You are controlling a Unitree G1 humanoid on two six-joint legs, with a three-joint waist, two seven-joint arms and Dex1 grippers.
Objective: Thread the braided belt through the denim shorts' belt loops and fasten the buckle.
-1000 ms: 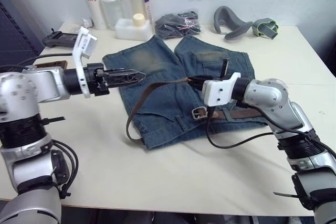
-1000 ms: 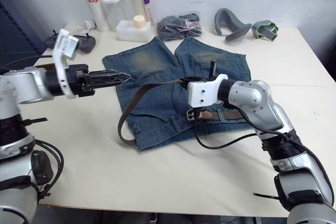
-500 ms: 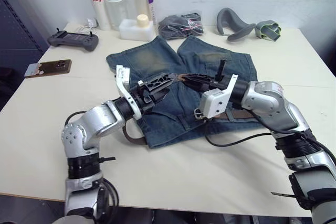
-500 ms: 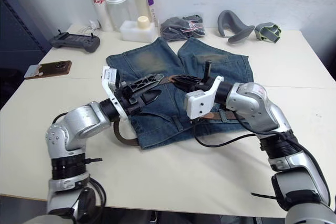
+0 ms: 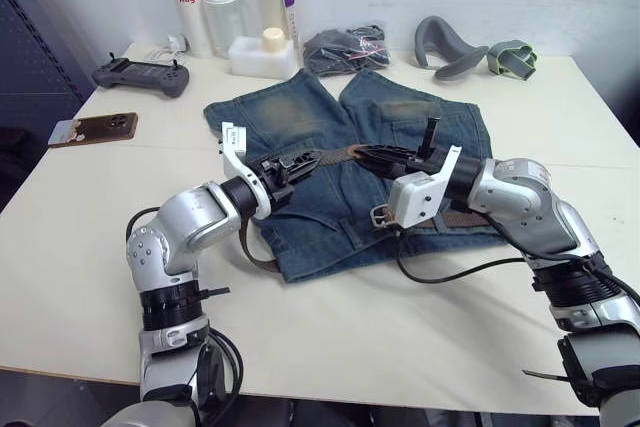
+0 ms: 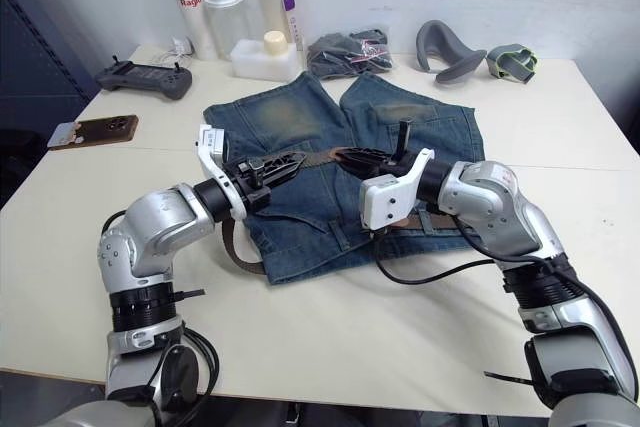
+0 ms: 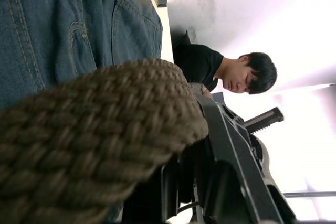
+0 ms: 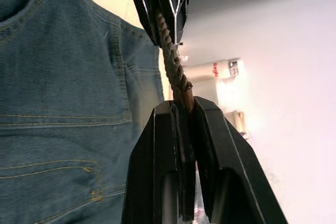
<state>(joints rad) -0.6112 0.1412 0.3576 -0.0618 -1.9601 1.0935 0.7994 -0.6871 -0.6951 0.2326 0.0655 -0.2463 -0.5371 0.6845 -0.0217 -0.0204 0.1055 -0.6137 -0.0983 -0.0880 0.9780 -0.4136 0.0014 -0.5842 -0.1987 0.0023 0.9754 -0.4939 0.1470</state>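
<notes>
Both grippers are pinched on the belt, holding it up over the shorts mid-table: left gripper on the woven bit, right gripper just beside it. Buckle lies on the waistband

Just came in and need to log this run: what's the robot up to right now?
Both grippers are holding the braided belt in the air above the denim shorts, which lie flat on the table. The left gripper and the right gripper each pinch it, close together, tips facing. The rest of the belt runs along the waistband, with the buckle resting on the denim. It is not fastened yet.
</notes>
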